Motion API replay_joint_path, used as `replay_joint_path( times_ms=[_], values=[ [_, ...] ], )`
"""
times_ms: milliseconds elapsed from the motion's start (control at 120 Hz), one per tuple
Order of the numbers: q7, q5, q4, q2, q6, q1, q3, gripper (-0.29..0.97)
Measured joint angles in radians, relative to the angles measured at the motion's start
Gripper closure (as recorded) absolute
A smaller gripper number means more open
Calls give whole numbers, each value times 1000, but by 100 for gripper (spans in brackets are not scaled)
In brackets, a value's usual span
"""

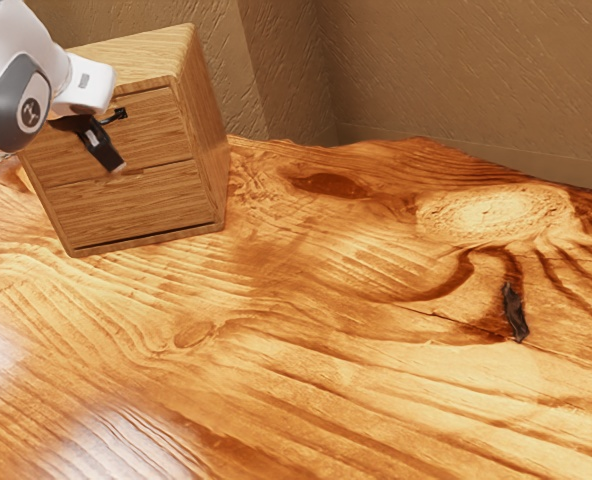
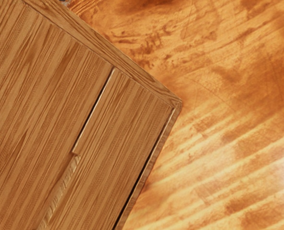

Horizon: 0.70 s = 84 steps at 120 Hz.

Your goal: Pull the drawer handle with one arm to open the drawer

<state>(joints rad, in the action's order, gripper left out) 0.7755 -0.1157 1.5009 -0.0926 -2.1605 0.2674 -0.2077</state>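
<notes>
Item 1, drawer cabinet (image 1: 136,140): a small wooden box with 2 drawer fronts, one above the other. It stands at the table's (image 1: 376,330) back edge, close to the wall (image 1: 456,70), at the exterior view's left. It sits square on the tabletop, upright.

Item 2, upper drawer (image 1: 151,130): I see no clear gap around its front in the exterior view. A short black piece (image 1: 117,116) lies against its face beside the arm's hand. It may be the handle, but I cannot confirm that.

Item 3, lower drawer (image 1: 136,200): front flush with the cabinet frame.

Item 4, gripper (image 1: 106,152): it comes in from the exterior view's upper left on the white arm (image 1: 16,85) and hangs in front of the upper drawer. Its black tip reaches down to the seam between the 2 drawers. I cannot tell whether the claw stands wide or narrow, nor whether it holds anything.

Item 5, wrist view: the hand looks onto the cabinet's front (image 2: 60,124). The seam (image 2: 91,120) between the 2 fronts runs diagonally, one cabinet corner (image 2: 177,102) shows, and glossy tabletop (image 2: 228,153) lies beyond.

Item 6, tabletop: heavy grain, with a dark knot (image 1: 326,185) near the cabinet and a small dark crack-like mark (image 1: 514,312) well apart, toward the exterior view's right
</notes>
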Motion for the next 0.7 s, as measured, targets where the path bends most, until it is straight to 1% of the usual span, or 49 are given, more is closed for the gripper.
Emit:
replay_joint_path(
  times_ms=[83, 175, 283, 408, 467, 575, 700],
  values=[
    [54, -37, 5, -9, -76, 0, -1, 0],
    [107, -119, 5, -24, -133, 7, -1, 0],
    [160, -183, -11, -66, -184, 26, -1, 0],
    [209, -226, -37, -109, -230, 35, -2, 0],
    [228, -230, -53, -133, -250, 41, -3, 0],
    [257, -161, -70, -182, -314, 100, 0, 0],
    [284, -111, -82, -218, -390, 113, 6, 0]
  ],
)
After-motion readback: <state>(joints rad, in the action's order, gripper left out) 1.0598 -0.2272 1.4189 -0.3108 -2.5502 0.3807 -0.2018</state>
